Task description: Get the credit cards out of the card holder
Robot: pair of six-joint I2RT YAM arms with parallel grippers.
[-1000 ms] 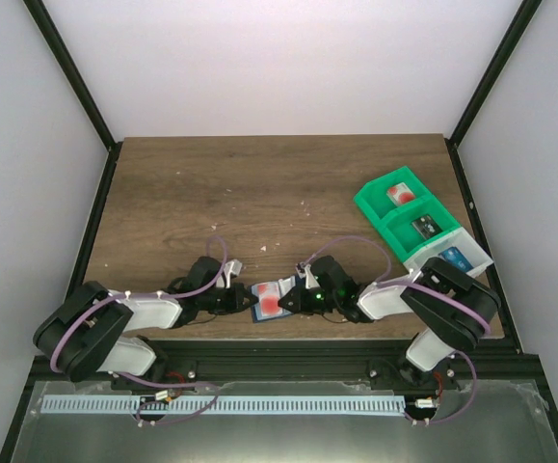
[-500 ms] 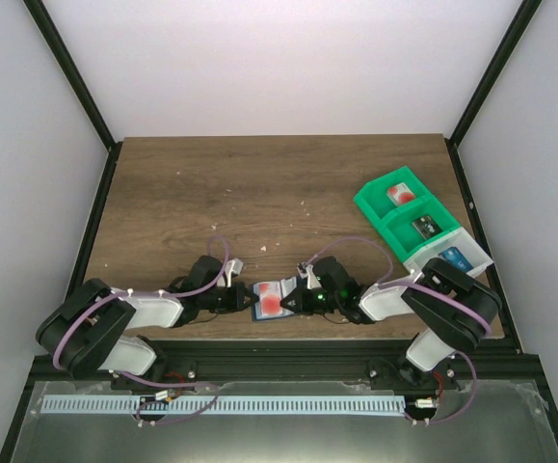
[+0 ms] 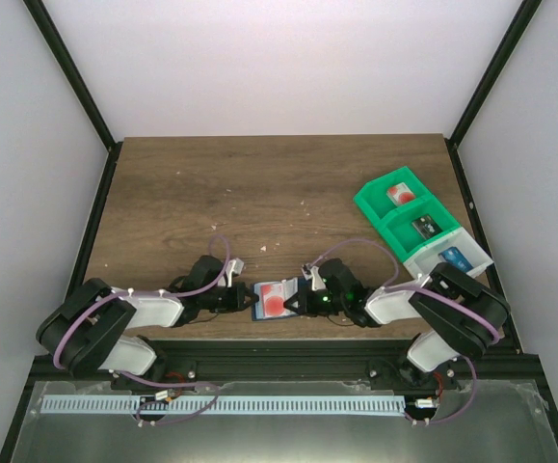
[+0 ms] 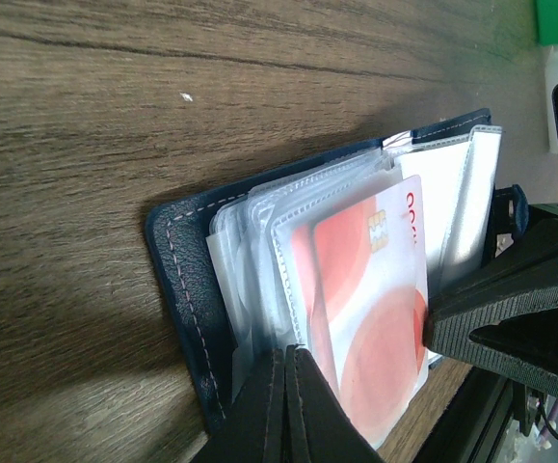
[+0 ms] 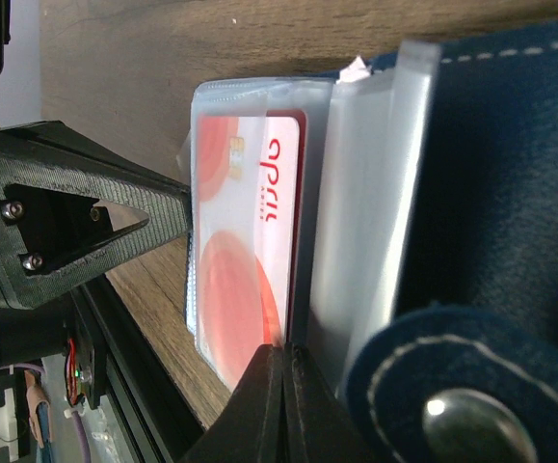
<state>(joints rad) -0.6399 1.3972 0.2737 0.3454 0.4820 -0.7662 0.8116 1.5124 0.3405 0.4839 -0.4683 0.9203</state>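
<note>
**Both grippers pinched shut on the open wallet, red card between them**

The small navy-blue leather bifold card holder (image 4: 177,289) lies opened flat at the near edge of the brown wood-grain tabletop (image 3: 259,193). It sits directly between the two arms, with its fan of clear plastic sleeves (image 4: 250,241) facing up. A red-and-white plastic credit card (image 4: 365,309) with a gold chip sits in the topmost sleeve and has not been drawn fully out. The arrangement reads as brace-and-pull. One arm anchors the holder while the other works the card loose, since so light a wallet would otherwise simply travel with the card.

The left gripper (image 4: 286,362) has its jaws fully together, nipping the edge of the sleeves on its side of the holder. That looks like the anchoring hold. The right gripper (image 5: 283,359) is likewise pinched completely closed, its tips meeting at the edge of the red-and-white card where it borders the next sleeve. I judge that it has the card's edge, though whether sleeve plastic is caught as well cannot be told. The two grippers face each other closely across the card.

Well apart, at the right edge, stand a green plastic bin (image 3: 385,214) and an adjoining white plastic bin (image 3: 423,262). They carry small cards (image 3: 399,195), one to a compartment, so this card seems among the last to come out.
</note>
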